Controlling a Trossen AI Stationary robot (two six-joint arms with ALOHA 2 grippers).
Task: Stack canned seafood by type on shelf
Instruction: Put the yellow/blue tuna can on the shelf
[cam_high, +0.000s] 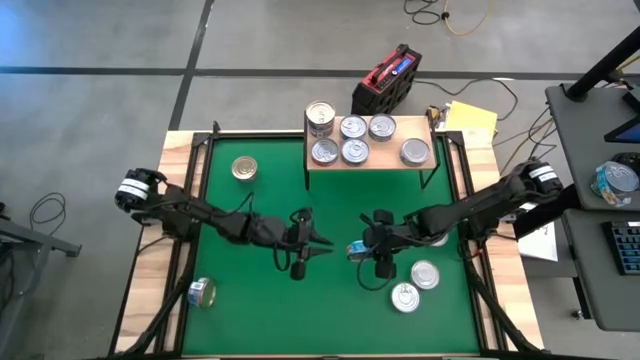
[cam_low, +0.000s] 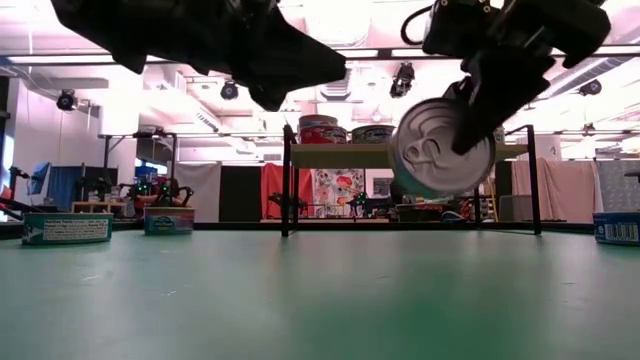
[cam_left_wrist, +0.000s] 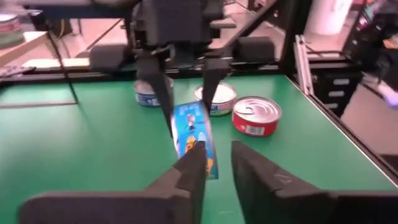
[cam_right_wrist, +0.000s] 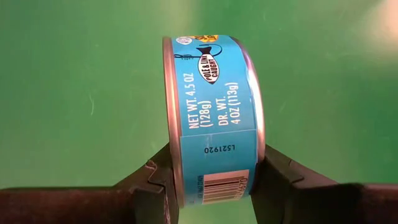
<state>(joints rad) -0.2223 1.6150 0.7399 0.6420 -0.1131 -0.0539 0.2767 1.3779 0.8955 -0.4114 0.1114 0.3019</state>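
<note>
The right pincer pinched one blue-labelled tin by its flat faces, held on edge above the green mat in front of the shelf. The left pincer, facing it just beside the tin, showed a narrow gap between its fingers and held nothing. Six tins stood on the shelf, one stack taller than the rest. Five more lay on the mat: three near the held tin, two further left.
</note>
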